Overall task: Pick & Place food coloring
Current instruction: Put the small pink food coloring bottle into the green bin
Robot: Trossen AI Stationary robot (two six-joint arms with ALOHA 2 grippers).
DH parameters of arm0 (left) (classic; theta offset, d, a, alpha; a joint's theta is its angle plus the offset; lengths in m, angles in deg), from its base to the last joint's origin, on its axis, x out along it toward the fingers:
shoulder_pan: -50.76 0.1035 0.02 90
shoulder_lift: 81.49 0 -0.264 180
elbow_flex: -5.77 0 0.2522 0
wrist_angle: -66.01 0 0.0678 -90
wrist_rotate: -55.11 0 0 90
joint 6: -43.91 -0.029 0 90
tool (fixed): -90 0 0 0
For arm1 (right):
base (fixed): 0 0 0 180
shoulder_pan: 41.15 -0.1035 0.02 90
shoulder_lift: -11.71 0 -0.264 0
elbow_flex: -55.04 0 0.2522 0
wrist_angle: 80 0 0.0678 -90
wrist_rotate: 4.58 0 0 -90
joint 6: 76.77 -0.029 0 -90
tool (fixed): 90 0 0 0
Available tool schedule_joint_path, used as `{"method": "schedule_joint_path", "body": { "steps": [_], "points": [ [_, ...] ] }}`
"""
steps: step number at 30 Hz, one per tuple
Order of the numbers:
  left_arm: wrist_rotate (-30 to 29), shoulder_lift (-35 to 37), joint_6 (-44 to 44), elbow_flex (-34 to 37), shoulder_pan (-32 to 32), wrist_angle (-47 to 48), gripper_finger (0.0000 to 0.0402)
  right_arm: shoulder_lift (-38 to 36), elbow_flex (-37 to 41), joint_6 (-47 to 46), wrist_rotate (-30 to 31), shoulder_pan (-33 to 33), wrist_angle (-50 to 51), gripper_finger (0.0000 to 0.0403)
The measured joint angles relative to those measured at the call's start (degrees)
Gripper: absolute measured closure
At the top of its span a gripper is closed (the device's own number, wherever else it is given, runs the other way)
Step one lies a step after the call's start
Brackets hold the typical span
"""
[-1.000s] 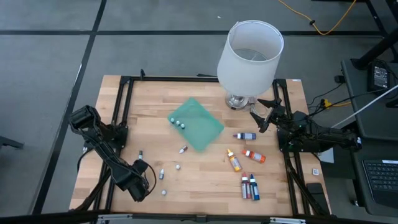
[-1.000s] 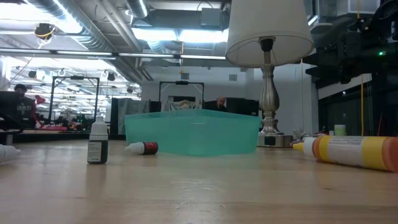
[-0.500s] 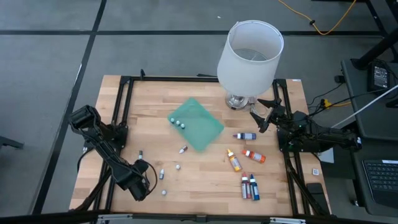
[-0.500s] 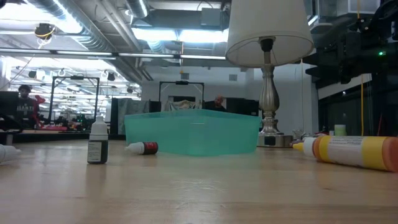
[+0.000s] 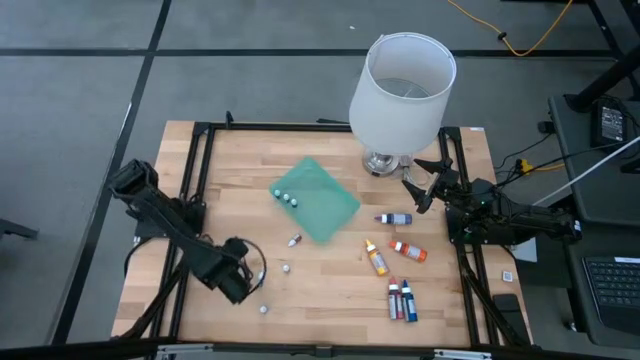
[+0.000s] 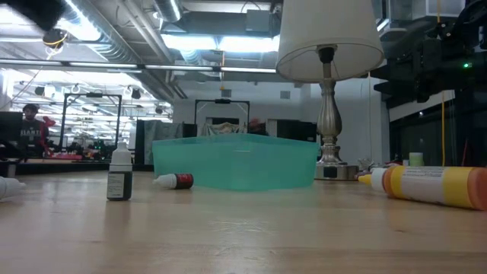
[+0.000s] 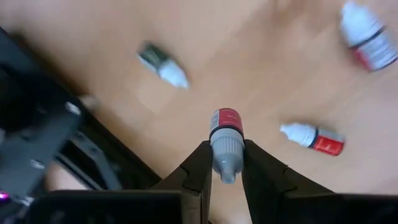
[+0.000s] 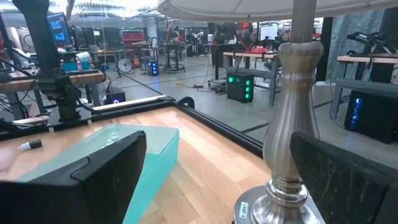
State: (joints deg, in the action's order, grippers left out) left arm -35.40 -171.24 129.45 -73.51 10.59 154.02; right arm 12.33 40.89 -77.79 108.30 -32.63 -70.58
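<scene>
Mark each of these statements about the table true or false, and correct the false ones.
1. The left gripper is shut on a small bottle. True.
2. The right gripper holds the orange bottle. False: its jaws stand open and empty beside the lamp base; the orange bottle lies on the table.
3. Three tiny white-capped bottles sit in the green tray. True.
4. The lamp stands at the table's near edge. False: it stands at the far edge, by the right arm.
5. A red bottle and a blue bottle lie side by side near the front right. True.
</scene>
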Motion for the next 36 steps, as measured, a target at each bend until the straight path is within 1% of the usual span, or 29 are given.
{"method": "schedule_joint_path", "body": {
  "steps": [5, 8, 14, 21, 25, 29, 32, 36],
  "points": [
    [-4.83, 1.03, -9.47, -6.82, 7.23, 7.82, 0.0337, 0.00, 0.00, 0.00, -0.01, 0.00, 0.00, 0.0006],
    [-7.29, 1.01, -15.98, -10.61, 12.45, 10.75, 0.0337, 0.00, 0.00, 0.00, 0.00, -0.01, 0.01, 0.0006],
    [-9.98, -0.51, -28.48, -16.26, 23.26, 10.77, 0.0337, 0.00, 0.00, 0.00, 0.00, 0.00, 0.00, 0.0006],
    [-11.72, -7.13, -42.76, -24.31, 33.51, 10.29, 0.0337, 0.00, 0.00, 0.00, 0.01, -0.02, 0.00, 0.0006],
    [-12.03, -11.65, -48.69, -29.15, 37.69, 7.80, 0.0337, 0.00, 0.00, 0.00, 0.01, -0.02, 0.01, 0.0006],
    [-11.97, -16.49, -53.46, -33.20, 40.37, 4.45, 0.0336, 0.00, 0.00, 0.00, -0.01, -0.02, 0.00, 0.0006],
    [-11.07, -19.78, -56.02, -34.96, 41.73, 2.09, 0.0336, 0.00, 0.00, 0.00, 0.01, 0.00, 0.00, 0.0006],
    [-8.80, -23.68, -58.55, -35.21, 42.72, -1.47, 0.0336, 0.00, 0.00, 0.00, 0.00, -0.01, 0.01, 0.0006]
  ]
}}
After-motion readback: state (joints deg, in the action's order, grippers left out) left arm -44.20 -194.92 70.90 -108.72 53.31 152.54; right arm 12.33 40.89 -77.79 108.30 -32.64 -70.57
